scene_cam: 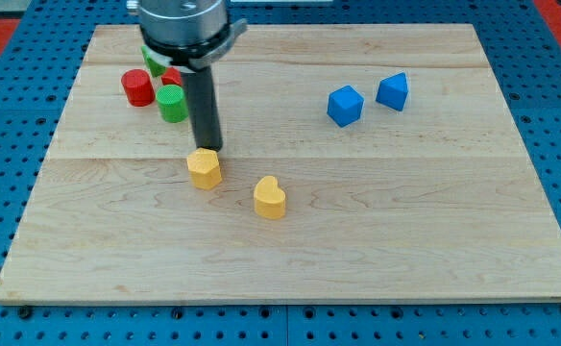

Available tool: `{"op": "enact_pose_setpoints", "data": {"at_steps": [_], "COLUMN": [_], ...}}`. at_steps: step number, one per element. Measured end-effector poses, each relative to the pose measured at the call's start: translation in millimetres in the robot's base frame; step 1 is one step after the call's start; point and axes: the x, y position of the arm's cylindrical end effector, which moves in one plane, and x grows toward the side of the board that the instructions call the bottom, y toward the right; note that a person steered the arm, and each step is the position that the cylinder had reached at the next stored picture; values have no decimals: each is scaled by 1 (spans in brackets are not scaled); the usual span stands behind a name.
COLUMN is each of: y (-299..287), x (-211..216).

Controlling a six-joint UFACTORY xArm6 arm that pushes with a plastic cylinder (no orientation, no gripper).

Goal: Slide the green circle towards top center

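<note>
The green circle (172, 103) stands on the wooden board (377, 221) at the view's upper left. A red circle (137, 87) is just to its left. Another red block (172, 77) and a second green block (152, 62) sit behind it, partly hidden by the arm. My tip (208, 149) is down on the board, to the lower right of the green circle and apart from it. The tip stands right behind a yellow hexagon block (204, 168), close to touching it.
A yellow heart-shaped block (270, 197) lies right of the yellow hexagon. Two blue blocks (345, 105) (393, 91) sit at the upper right. The arm's body (182, 24) covers the top left of the board.
</note>
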Motion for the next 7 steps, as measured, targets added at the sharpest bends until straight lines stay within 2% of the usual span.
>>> {"op": "enact_pose_setpoints", "data": {"at_steps": [2, 4, 5, 7], "y": [-4, 1, -39, -60], "x": [0, 30, 14, -67]}}
